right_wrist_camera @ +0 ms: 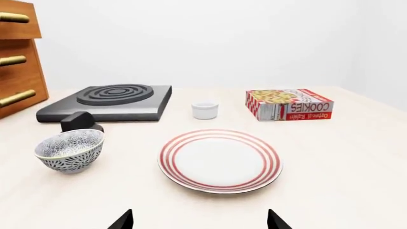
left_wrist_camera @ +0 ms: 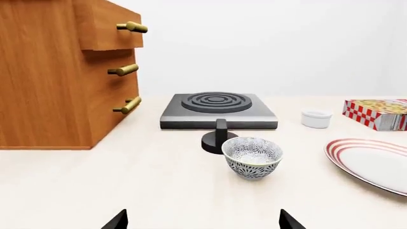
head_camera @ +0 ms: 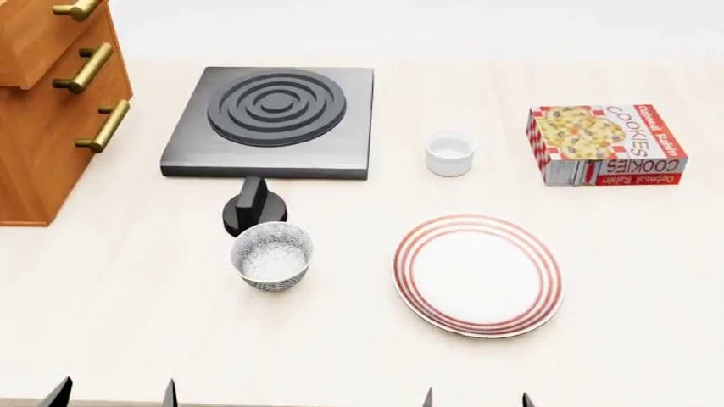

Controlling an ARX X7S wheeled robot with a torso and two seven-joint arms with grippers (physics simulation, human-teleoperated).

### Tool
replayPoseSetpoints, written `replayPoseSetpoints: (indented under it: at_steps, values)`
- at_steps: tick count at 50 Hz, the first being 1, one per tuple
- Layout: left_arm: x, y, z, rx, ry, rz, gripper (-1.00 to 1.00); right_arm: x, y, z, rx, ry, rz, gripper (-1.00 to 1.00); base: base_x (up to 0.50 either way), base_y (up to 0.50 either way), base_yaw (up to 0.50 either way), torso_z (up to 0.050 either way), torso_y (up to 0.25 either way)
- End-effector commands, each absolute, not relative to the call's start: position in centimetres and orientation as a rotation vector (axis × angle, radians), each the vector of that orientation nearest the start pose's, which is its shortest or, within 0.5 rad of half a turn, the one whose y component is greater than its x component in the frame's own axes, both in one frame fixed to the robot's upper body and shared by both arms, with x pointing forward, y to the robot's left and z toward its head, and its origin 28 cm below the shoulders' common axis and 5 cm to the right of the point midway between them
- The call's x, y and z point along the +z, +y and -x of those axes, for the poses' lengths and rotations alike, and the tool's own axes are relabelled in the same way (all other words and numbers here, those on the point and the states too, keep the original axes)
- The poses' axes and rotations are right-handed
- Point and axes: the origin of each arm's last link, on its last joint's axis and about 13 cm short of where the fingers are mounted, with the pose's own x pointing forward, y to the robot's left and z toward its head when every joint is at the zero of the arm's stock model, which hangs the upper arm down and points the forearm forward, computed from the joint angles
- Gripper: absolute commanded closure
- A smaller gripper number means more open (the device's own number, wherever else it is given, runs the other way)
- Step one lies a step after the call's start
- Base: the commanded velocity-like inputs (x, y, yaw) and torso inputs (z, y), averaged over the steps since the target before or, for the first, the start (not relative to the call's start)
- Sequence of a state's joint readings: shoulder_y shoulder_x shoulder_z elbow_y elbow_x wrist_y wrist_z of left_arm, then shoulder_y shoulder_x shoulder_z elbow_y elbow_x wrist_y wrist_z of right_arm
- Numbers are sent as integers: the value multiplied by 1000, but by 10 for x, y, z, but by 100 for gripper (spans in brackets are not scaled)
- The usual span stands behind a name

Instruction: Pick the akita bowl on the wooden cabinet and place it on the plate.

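The wooden cabinet (head_camera: 46, 127) stands at the far left, and its top is cut off in every view, so the akita bowl on it is out of view. A black-patterned white bowl (head_camera: 273, 254) sits upright on the table, left of the plate (head_camera: 477, 273), which is bare. My left gripper (head_camera: 114, 398) is open at the near table edge, well short of that bowl (left_wrist_camera: 252, 156). My right gripper (head_camera: 477, 400) is also open, just in front of the plate (right_wrist_camera: 219, 160). Nothing is between either pair of fingers.
A grey stove (head_camera: 271, 119) lies behind the table bowl, with its black knob (head_camera: 254, 208) almost touching the bowl. A small white cup (head_camera: 449, 154) and a cookies box (head_camera: 605, 144) stand beyond the plate. Brass drawer handles (left_wrist_camera: 127, 69) stick out of the cabinet.
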State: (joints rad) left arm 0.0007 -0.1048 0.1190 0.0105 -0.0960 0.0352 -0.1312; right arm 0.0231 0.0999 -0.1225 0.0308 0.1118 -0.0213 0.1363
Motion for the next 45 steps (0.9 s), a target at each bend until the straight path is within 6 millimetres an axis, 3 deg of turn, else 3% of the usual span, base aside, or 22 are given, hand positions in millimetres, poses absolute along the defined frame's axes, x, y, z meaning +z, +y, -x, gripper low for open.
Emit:
replayPoseSetpoints:
  at_steps: [1, 12, 45]
  values:
    - [16, 206, -210, 10, -26, -4, -100, 11, -96, -214, -14, 2, -4, -100, 0, 0, 0, 50, 0]
    - [14, 206, -211, 18, -14, -5, -100, 10, -95, -214, -9, 11, 38, -100, 0, 56, 0, 9, 0]
    - [14, 206, -210, 14, -9, -7, -100, 10, -94, -213, 5, 9, 47, -100, 0, 500, 0, 0, 0]
